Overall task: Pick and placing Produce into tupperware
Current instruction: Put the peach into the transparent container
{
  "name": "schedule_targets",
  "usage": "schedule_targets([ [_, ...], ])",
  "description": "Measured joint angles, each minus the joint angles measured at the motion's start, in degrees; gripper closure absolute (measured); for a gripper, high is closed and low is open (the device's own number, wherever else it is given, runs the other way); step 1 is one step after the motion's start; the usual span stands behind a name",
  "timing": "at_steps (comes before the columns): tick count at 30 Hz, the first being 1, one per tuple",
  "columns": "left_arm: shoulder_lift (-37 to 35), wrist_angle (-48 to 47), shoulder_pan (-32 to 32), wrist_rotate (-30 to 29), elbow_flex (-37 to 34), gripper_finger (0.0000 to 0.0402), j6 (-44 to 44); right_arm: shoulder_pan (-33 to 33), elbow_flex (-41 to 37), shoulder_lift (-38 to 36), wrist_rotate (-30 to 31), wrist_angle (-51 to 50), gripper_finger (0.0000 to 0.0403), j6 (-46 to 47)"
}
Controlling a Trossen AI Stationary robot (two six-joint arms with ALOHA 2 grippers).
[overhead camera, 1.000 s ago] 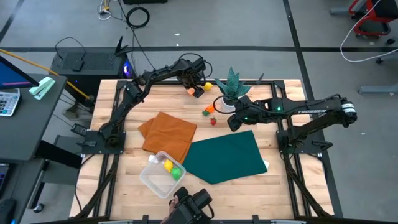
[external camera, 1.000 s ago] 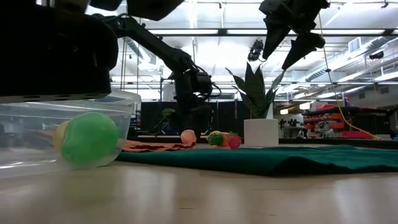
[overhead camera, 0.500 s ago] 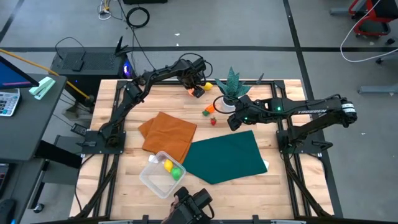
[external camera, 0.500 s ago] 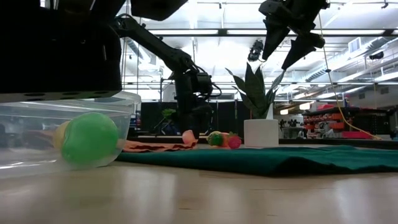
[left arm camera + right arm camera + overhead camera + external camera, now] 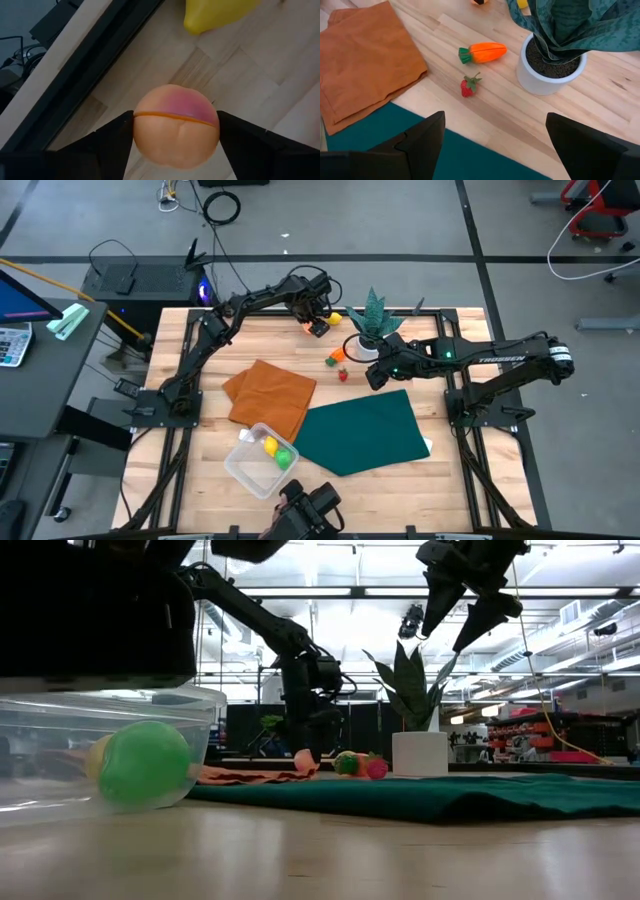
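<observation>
My left gripper (image 5: 316,326) is at the table's far edge, shut on a peach-orange toy fruit (image 5: 175,131). A yellow fruit (image 5: 334,318) lies just beyond it. An orange carrot (image 5: 482,53) and a red strawberry (image 5: 467,87) lie on the bare wood near the plant. The clear tub (image 5: 262,460) stands at the near edge with a yellow and a green piece (image 5: 145,762) inside. My right gripper (image 5: 492,127) hangs open and empty above the green cloth's far edge, near the strawberry. My left gripper pinches the peach-orange fruit between its two fingers (image 5: 114,134), one on each of two opposite sides (image 5: 137,131). The fingers come from above, pointing down. In the low view the fruit (image 5: 303,760) sits at table level.
A spiky green plant in a white pot (image 5: 372,330) stands at the far side between the two grippers. An orange cloth (image 5: 270,395) and a green cloth (image 5: 360,430) lie across the middle of the table. Bare wood shows at the left.
In the low view my left gripper has stayed in place, closing on the peach-orange fruit, which has stayed where it was.
</observation>
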Motion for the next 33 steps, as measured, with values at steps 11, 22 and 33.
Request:
schedule_targets([
  [11,-0.02,-6.48,0.04,1.22,6.24,0.0133,1.41,-0.01,0.00,0.00,0.00,0.00,0.0090,0.00],
  [22,-0.36,-20.73,-0.43,1.33,15.48,0.0145,2.85,-0.02,0.00,0.00,0.00,-0.27,0.0090,-0.90],
  [33,-2.68,-31.07,-3.82,2.15,15.18,0.0120,0.58,0.15,0.00,0.00,0.06,-4.93,0.0090,-3.03],
])
